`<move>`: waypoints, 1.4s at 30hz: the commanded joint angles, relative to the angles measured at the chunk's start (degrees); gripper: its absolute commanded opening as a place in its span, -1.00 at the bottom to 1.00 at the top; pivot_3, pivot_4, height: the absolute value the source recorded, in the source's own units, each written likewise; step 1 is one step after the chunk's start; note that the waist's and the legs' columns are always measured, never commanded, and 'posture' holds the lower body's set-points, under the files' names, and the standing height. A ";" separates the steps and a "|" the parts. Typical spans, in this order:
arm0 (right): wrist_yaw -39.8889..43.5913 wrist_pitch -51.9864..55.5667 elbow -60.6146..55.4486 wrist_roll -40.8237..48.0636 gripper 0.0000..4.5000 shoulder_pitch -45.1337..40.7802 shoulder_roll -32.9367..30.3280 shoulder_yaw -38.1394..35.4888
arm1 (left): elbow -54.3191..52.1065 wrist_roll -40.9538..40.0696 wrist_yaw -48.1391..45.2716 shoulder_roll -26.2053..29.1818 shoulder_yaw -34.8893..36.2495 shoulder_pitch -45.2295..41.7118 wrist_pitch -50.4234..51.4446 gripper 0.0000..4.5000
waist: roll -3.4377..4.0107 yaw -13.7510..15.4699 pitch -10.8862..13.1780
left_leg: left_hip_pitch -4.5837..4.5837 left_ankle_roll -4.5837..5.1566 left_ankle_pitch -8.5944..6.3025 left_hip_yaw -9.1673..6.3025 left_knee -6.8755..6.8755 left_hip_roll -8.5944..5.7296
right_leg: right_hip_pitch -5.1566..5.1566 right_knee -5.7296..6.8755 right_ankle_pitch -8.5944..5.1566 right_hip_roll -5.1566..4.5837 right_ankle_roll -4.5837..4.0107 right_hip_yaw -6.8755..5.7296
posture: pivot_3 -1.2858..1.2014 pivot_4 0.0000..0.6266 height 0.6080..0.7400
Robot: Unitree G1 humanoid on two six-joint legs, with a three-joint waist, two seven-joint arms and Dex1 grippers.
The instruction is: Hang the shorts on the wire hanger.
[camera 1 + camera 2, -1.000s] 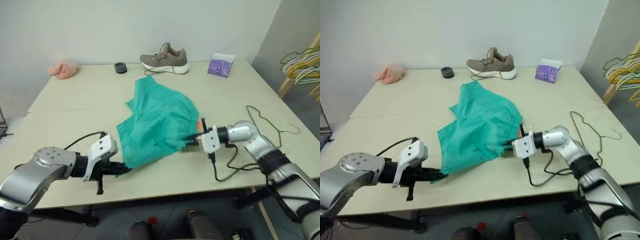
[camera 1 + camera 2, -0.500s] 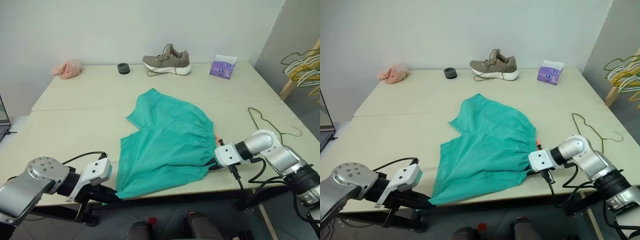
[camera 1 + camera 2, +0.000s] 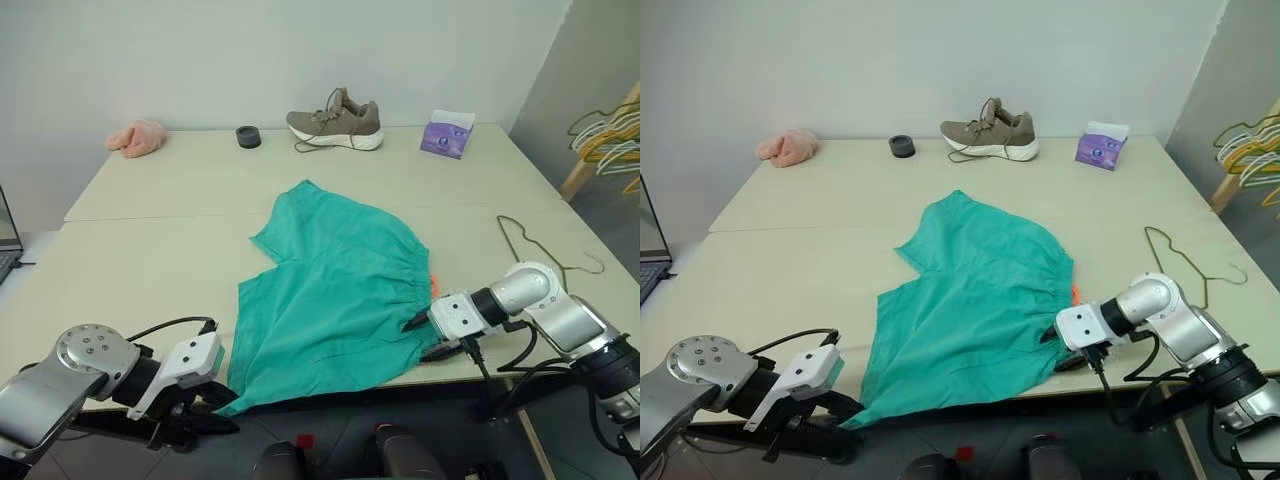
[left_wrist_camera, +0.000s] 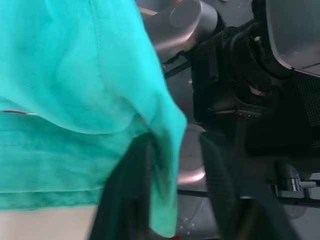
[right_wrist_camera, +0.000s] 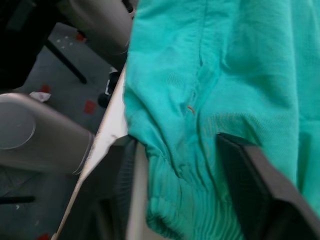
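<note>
- Where the right gripper stands at the waistband corner, its fingers are spread with the gathered hem between them, gripping nothing.
- The left gripper is parted too, a loose leg corner hanging between its fingers at the table edge.
- Between the two, the teal shorts lie spread flat, orange drawstring end beside the right fingers.
- A second ago both jaws pinched the cloth, bunched and farther up the table.
- The wire hanger lies beyond the right gripper.

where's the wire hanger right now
The wire hanger lies flat on the table's right side, beyond the right gripper and apart from the shorts.
</note>
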 commanded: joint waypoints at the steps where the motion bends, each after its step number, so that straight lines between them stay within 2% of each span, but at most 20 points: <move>1: 2.30 3.62 -5.55 4.54 0.76 0.49 -1.86 -3.97 | -0.65 -1.71 -0.61 -0.31 3.03 0.52 -0.66 0.23 | 0.00 0.01 0.00 | 0.00 0.00 0.00 0.00 0.00 0.00 | 0.00 0.00 0.00 0.00 0.00 0.00 | -0.04 -0.79 1.00; 3: 2.24 9.16 -9.46 9.11 1.00 1.49 -2.66 -6.33 | -1.89 -4.26 -0.24 -1.05 5.70 0.80 0.33 0.50 | 0.00 0.04 0.00 | 0.00 0.00 0.00 -0.01 0.00 0.01 | 0.00 0.00 0.00 0.00 0.00 0.00 | -0.04 -0.78 1.00; 6: -0.16 21.16 -14.55 18.13 1.00 2.89 -3.08 -11.00 | -3.02 -10.34 1.45 -3.43 10.53 -0.97 3.56 0.90 | 0.00 0.08 0.00 | -0.01 0.00 0.00 -0.03 0.00 0.03 | 0.01 0.00 0.00 -0.01 0.00 -0.02 | -0.04 -0.77 1.00; 10: -4.82 29.64 -16.11 23.77 1.00 4.63 -1.70 -16.10 | -5.04 -16.45 1.15 -3.18 14.26 -2.75 8.33 0.90 | -0.10 0.11 -0.05 | 0.01 -0.01 0.00 -0.07 0.00 0.02 | 0.04 0.00 0.00 -0.02 0.01 -0.05 | -0.04 -0.76 1.00; 15: -9.98 35.86 -18.38 28.25 1.00 6.45 -0.16 -20.96 | -5.27 -11.45 0.67 -0.05 13.24 -4.42 5.86 0.90 | -0.09 0.08 -0.04 | 0.01 -0.01 0.00 -0.06 -0.03 0.01 | 0.03 -0.03 -0.01 -0.02 0.00 -0.04 | -0.05 -0.75 1.00; 18: -13.00 37.80 -19.28 29.68 1.00 7.15 1.00 -23.17 | -5.70 -12.07 1.47 -0.72 12.39 -6.78 6.29 0.96 | -0.08 0.06 -0.04 | 0.01 -0.01 0.00 -0.05 -0.04 0.00 | 0.03 -0.03 -0.02 0.00 0.00 -0.02 | -0.05 -0.74 1.00; 24: -20.32 39.89 -18.86 30.63 1.00 8.52 3.68 -28.42 | -7.56 -19.88 6.73 -6.12 11.55 -14.93 12.16 0.96 | -0.13 0.10 -0.02 | -0.02 0.00 0.00 -0.04 -0.03 -0.02 | 0.03 -0.05 -0.02 0.00 0.02 0.00 | -0.06 -0.72 1.00; 28: -31.68 35.21 -13.21 22.50 1.00 8.17 7.07 -30.73 | -7.43 -22.91 15.00 -13.73 9.68 -20.51 14.94 0.96 | -0.16 -0.01 0.00 | -0.02 0.00 0.00 -0.05 -0.03 -0.02 | 0.05 -0.05 -0.01 0.00 0.03 0.03 | -0.07 -0.70 1.00; 31: -42.11 32.90 -6.22 15.96 1.00 7.45 9.35 -33.14 | -7.33 -20.39 22.41 -20.67 6.82 -25.63 13.89 0.96 | -0.18 0.10 0.01 | -0.02 0.00 0.00 -0.05 -0.01 -0.05 | 0.07 -0.06 0.00 0.01 0.05 0.04 | -0.08 -0.69 1.00; 35: -51.05 29.34 -1.53 9.75 1.00 9.17 11.16 -35.23 | -3.03 -10.54 29.67 -26.41 3.15 -30.12 8.41 0.96 | -0.19 -0.04 0.02 | -0.06 0.00 0.00 -0.04 0.00 -0.10 | 0.07 -0.07 0.05 0.01 0.00 0.11 | -0.09 -0.69 1.00; 37: -52.36 28.72 -1.58 7.96 1.00 10.90 11.20 -35.05 | -0.71 -5.76 28.70 -26.13 1.07 -30.47 4.56 0.96 | -0.18 -0.29 0.01 | -0.05 0.00 0.00 -0.04 -0.02 -0.13 | 0.06 -0.08 0.05 0.05 0.01 0.13 | -0.09 -0.68 1.00; 39: -52.99 28.10 -2.04 6.78 1.00 12.38 11.14 -34.78 | -0.19 -4.98 27.04 -25.78 0.25 -30.27 3.63 0.96 | -0.16 -0.66 0.02 | -0.01 0.00 -0.01 -0.03 -0.04 -0.11 | 0.06 -0.09 0.03 0.18 0.03 0.19 | -0.10 -0.68 1.00; 42: -58.11 29.63 -1.12 6.66 1.00 12.75 13.23 -37.86 | -0.17 -3.44 23.49 -24.46 -0.95 -29.32 1.22 0.96 | -0.16 -1.38 0.03 | -0.02 0.00 -0.01 -0.04 -0.06 -0.01 | 0.01 -0.08 0.01 0.26 0.05 0.20 | -0.10 -0.69 1.00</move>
